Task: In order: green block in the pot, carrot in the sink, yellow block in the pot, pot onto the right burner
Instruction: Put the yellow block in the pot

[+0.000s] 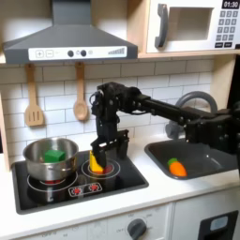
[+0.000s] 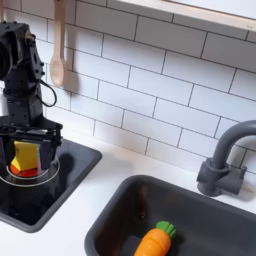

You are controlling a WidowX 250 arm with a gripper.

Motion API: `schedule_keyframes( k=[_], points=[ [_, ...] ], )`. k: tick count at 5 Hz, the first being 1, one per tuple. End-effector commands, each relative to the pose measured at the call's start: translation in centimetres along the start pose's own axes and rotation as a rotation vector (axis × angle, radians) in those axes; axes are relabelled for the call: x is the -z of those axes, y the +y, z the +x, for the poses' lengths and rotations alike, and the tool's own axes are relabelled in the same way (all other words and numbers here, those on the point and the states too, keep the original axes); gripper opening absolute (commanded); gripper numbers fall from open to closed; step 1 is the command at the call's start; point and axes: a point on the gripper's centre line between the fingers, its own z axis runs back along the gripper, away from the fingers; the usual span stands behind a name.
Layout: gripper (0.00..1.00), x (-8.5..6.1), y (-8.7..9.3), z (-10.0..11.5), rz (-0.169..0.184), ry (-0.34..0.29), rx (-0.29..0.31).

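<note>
White subway tiles point(image 1: 141, 80) with dark grout are covering the wall in both exterior views. In the first exterior view, a grey range hood point(image 1: 67, 39) is hanging at eleven o'clock, a microwave point(image 1: 195, 23) is sitting at one o'clock, and two wooden utensils point(image 1: 34, 98) are hanging at nine o'clock. A pale counter point(image 1: 122, 208) is running along six o'clock.

First exterior view frontal, wide; second closer, sharing sink point(image 1: 187, 157).

Gripper point(image 2: 27, 156) pointing down, fingers seemingly parted.
</note>
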Motion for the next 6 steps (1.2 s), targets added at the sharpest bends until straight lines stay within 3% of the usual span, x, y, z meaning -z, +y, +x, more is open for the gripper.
schedule_keyframes(
  k=[1, 6],
  points=[
    [1.00, 0.5, 0.1, 1.4, 0.000, 0.002, -0.016],
    [1.00, 1.5, 0.7, 3.5, 0.021, -0.046, -0.058]
  ],
)
